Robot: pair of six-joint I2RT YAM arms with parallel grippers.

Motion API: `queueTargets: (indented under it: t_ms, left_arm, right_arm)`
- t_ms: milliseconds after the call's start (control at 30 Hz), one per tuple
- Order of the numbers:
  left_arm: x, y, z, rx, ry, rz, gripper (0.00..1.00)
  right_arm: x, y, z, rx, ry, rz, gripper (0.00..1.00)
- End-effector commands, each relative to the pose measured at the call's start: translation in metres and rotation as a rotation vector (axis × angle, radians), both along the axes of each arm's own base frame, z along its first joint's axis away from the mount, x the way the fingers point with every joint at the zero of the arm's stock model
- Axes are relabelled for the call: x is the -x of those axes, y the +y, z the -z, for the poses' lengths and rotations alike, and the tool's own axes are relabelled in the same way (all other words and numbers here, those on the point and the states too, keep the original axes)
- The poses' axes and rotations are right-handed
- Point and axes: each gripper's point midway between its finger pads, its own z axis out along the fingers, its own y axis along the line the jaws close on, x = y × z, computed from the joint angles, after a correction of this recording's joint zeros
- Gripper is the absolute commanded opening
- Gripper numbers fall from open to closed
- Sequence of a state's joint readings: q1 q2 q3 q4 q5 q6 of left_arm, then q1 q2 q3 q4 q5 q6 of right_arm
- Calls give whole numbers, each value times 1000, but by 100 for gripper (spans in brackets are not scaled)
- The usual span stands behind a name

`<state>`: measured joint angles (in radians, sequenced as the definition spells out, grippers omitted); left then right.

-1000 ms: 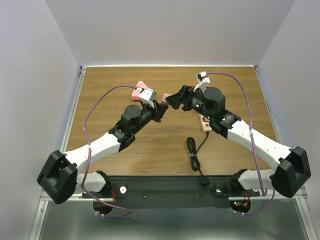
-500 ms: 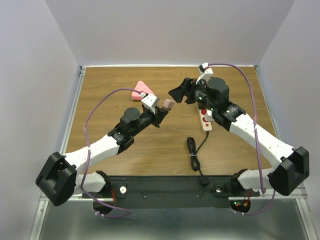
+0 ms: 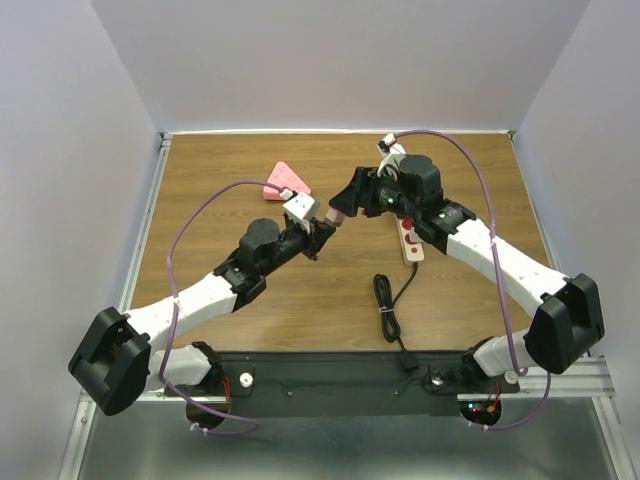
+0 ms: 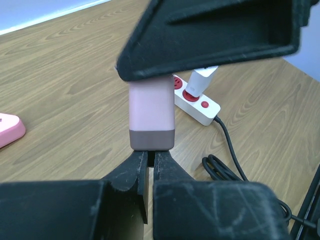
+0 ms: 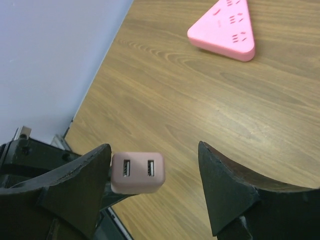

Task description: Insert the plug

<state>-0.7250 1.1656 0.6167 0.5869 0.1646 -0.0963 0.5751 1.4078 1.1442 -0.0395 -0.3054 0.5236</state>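
The left gripper (image 3: 322,232) is clamped on the plug's (image 3: 339,212) underside above mid-table, while the right gripper (image 3: 351,196) stands open around its body. I judge this a handover. Next the right must close squarely, then likely carry it to the white strip (image 3: 411,241) at 4 o'clock.

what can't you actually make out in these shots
Prongs of the charger: left wrist view, buried between the left pincer fingers.
Far end of the white power strip: top view, under the right arm.
Most of the pink power strip: left wrist view, cut by the left edge.
Whether the right pincer touches the charger: right wrist view, unclear.
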Motion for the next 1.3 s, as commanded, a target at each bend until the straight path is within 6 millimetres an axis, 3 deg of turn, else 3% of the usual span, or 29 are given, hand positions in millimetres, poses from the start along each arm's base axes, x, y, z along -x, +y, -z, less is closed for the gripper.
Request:
queueTargets:
  t_ms: [0, 300, 433, 567, 600, 667, 700, 800, 833, 867, 900, 967, 1067, 1267]
  left_arm:
    - [-4, 2, -35, 63, -104, -18, 0]
    - [-3, -1, -36, 64, -99, -1, 0]
    - [-1, -2, -33, 60, -99, 5, 0]
    - [2, -3, -31, 58, -98, 12, 0]
    - [2, -2, -30, 58, -99, 9, 0]
    - [2, -2, -29, 56, -96, 2, 0]
    - [-1, 1, -28, 52, -91, -16, 14]
    - [-4, 7, -25, 50, -81, -56, 49]
    - [-4, 9, -23, 48, -76, -65, 66]
    - [-4, 11, -21, 47, -70, -76, 72]
    - [-4, 12, -20, 45, -66, -78, 93]
    - [-3, 15, -14, 34, -49, -90, 99]
    - [-5, 23, -3, 24, -19, -132, 99]
    - [-22, 49, 9, 27, 58, -314, 99]
  right_arm:
    - [14, 11, -26, -59, -18, -99, 74]
    - [24, 15, -9, -56, 34, -147, 66]
    - [20, 18, -5, -50, 39, -152, 50]
    - [16, 20, 1, -40, 46, -152, 25]
    - [15, 20, 6, -33, 53, -153, 14]
    - [14, 21, 9, -24, 53, -148, 5]
    - [12, 19, 11, -19, 51, -136, 1]
    - [0, 7, 10, 13, 13, -55, 0]
    - [-7, 1, 6, 27, -18, -11, 0]
    - [-15, -6, 3, 33, -34, 23, 0]
    - [-20, -11, 0, 44, -56, 47, 0]
    - [-36, -27, -7, 67, -93, 129, 1]
    - [-50, -41, -13, 101, -140, 211, 0]
    - [-62, -53, -18, 156, -195, 275, 0]
